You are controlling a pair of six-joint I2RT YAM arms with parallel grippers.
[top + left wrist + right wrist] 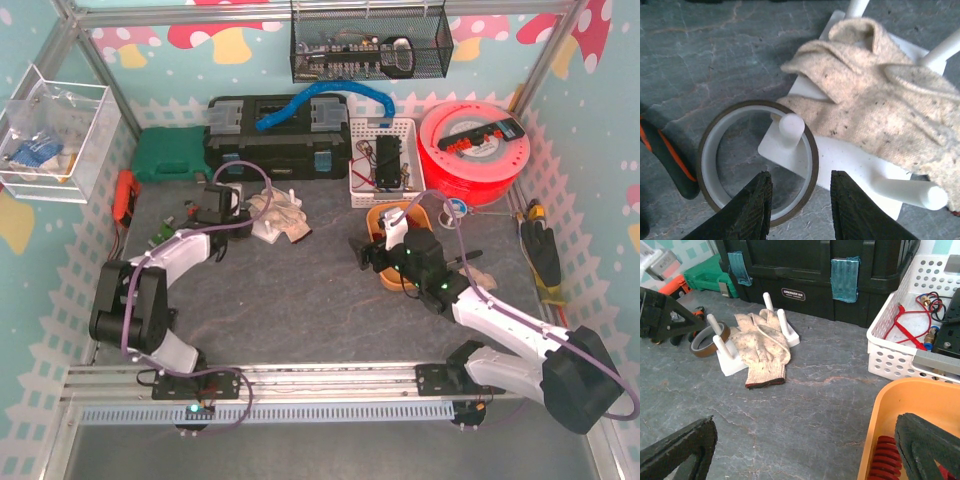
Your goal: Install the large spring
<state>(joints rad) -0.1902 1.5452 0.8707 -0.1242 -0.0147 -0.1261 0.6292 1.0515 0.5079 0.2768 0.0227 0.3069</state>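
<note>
A large red spring (886, 460) lies in an orange tray (900, 405), just inside my right gripper's right finger. My right gripper (805, 450) is open wide at the tray's left rim; it also shows in the top view (375, 252). A white peg stand (730, 365) with upright pegs (791, 129) sits at the far left, half covered by a beige work glove (880, 95). A brown tape ring (710, 150) sits round one corner peg. My left gripper (800, 200) is open, its fingers straddling the ring's near edge; it also shows in the top view (222, 205).
A black toolbox (275, 135) stands at the back, a green case (170, 155) to its left. A white perforated basket (383, 160) with wires and a red reel (470, 150) are at back right. Orange-handled pliers (670, 160) lie left of the tape ring.
</note>
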